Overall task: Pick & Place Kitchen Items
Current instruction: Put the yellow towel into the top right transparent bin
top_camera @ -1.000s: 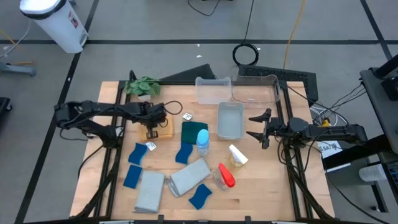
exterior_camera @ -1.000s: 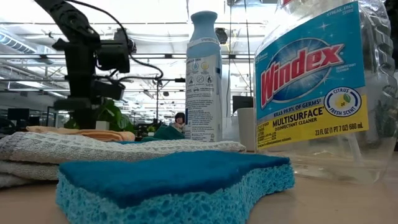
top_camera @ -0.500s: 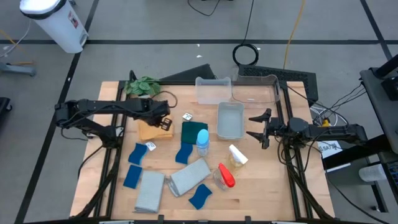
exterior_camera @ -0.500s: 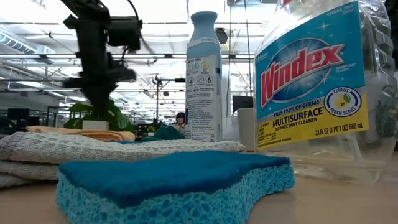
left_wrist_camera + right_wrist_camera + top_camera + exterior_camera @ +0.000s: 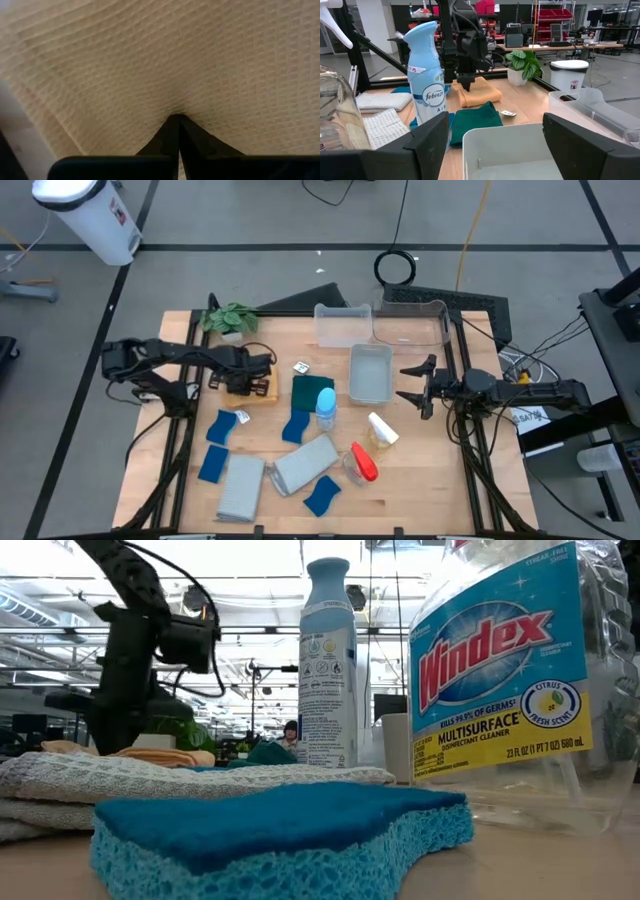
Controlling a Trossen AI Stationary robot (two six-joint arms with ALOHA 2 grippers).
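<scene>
The orange cloth (image 5: 243,387) is pressed down by the left gripper (image 5: 254,378), whose fingers (image 5: 175,135) are pressed together into the waffle weave; the cloth lies on the table (image 5: 440,480) directly under that gripper, folded flat. Just beside the gripper, toward the table's centre, the dark teal cloth (image 5: 308,393) and the blue-topped bottle (image 5: 326,409) are found. Behind it stands the potted plant (image 5: 229,319). Well apart, near the clear bin (image 5: 370,373), the right gripper (image 5: 417,389) is held spread wide, grasping nothing.
</scene>
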